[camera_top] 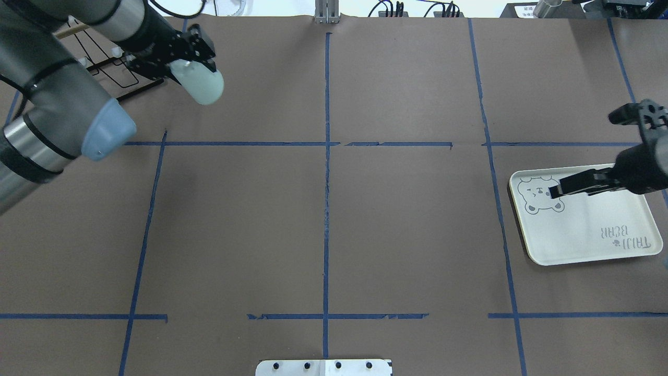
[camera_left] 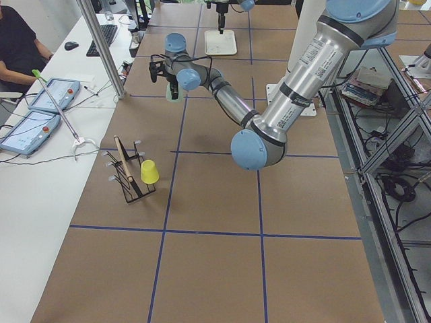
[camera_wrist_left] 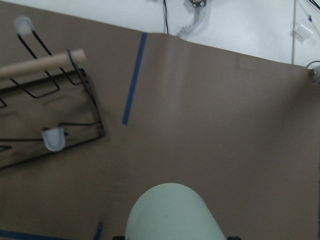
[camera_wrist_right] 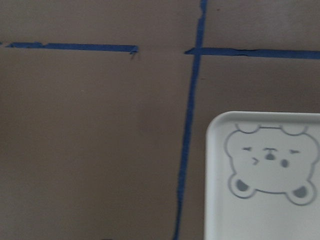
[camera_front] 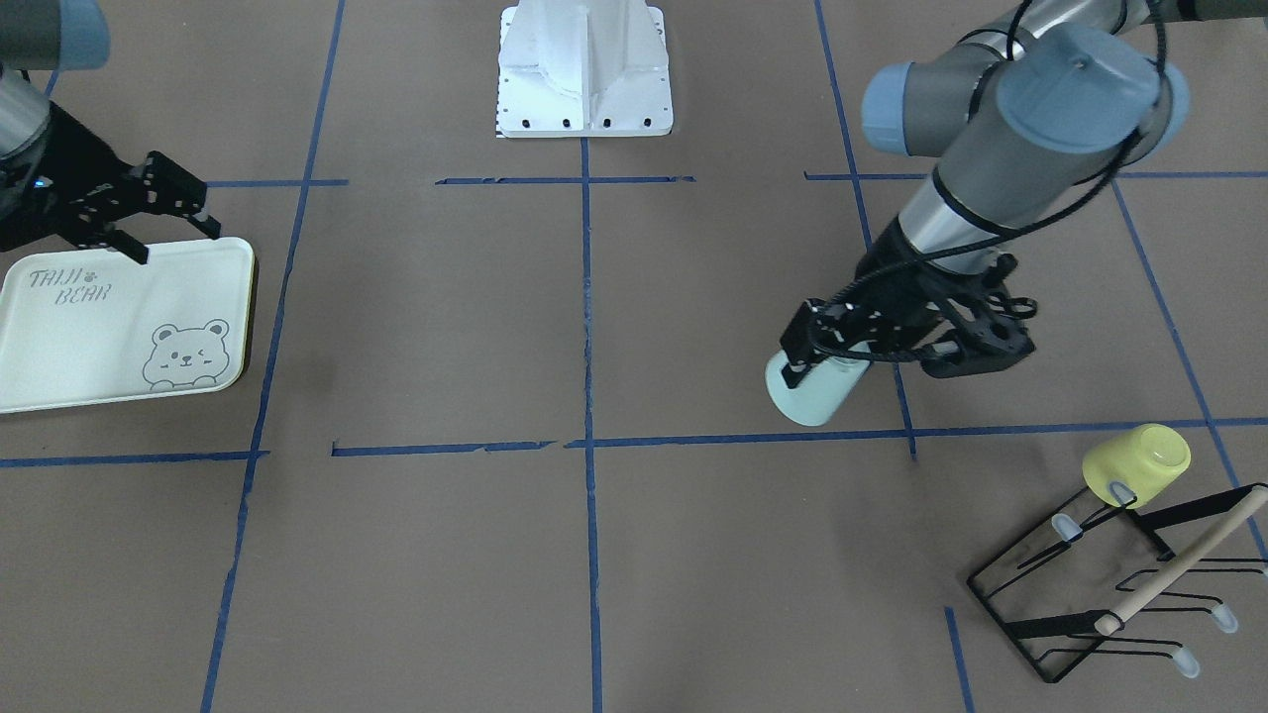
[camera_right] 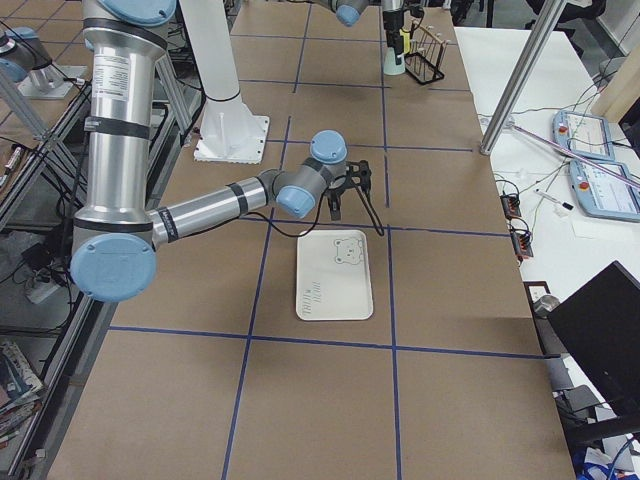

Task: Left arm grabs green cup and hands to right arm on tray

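My left gripper [camera_front: 840, 349] is shut on the pale mint-green cup [camera_front: 814, 389] and holds it tilted, closed base outward, near the black rack. The cup also shows in the overhead view [camera_top: 202, 86] and at the bottom of the left wrist view [camera_wrist_left: 172, 212]. My right gripper [camera_front: 174, 236] is open and empty, its jaws spread wide over the far edge of the bear tray [camera_front: 89, 337]. The tray also shows in the overhead view [camera_top: 589, 230] and the right wrist view [camera_wrist_right: 265, 210]. Nothing lies on the tray.
A black wire cup rack [camera_front: 1119, 584] with a wooden handle stands in the left arm's corner, with a yellow-green cup [camera_front: 1137, 465] upside down on one prong. The white robot base [camera_front: 584, 69] sits at the robot's edge. An operator [camera_left: 17, 40] sits beside the table.
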You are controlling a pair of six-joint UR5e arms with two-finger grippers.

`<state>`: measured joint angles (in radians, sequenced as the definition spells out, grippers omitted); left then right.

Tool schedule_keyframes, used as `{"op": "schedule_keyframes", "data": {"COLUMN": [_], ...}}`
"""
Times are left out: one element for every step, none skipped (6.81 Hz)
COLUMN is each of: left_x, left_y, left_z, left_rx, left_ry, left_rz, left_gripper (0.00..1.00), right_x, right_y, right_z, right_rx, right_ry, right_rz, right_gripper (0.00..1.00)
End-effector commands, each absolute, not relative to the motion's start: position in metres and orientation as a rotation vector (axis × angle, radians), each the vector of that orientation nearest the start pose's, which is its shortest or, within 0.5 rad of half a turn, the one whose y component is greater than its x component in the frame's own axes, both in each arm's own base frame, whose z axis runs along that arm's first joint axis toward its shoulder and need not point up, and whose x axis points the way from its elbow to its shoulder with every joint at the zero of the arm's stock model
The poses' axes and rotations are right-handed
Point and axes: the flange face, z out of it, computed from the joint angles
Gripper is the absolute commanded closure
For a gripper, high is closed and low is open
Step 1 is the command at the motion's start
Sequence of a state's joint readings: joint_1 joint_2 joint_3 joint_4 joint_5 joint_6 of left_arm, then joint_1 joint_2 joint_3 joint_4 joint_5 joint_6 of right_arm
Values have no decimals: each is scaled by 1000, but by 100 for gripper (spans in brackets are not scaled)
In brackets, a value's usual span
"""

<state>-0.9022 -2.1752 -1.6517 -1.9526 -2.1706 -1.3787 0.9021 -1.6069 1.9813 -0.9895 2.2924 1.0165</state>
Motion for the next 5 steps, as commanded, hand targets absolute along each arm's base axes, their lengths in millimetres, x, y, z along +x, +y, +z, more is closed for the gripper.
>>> {"op": "schedule_keyframes", "data": {"left_x": [408,414,413,404,402], "left_y": [-501,-476,-461,-453,-444], "left_z": [197,185,190,200,205], "left_rx": [-23,-77,-114,-107,-184], "left_ry": [1439,1575,1665,1748,1855], "left_rz": [-299,-291,-290,-266,-266], "left_gripper": [100,98,98,98,98], "right_x": [-322,-332,-326,-311,-304], "right_y": [-400,-387,-369,-358,-350], "right_z": [273,240,225,214,208], "right_rx": [-23,-49,-34,-56,-42], "right_ry": [-1357,-1466,-1620,-1765,-1881], "right_rz": [74,90,48,70,90], "right_gripper": [0,0,0,0,0]}}
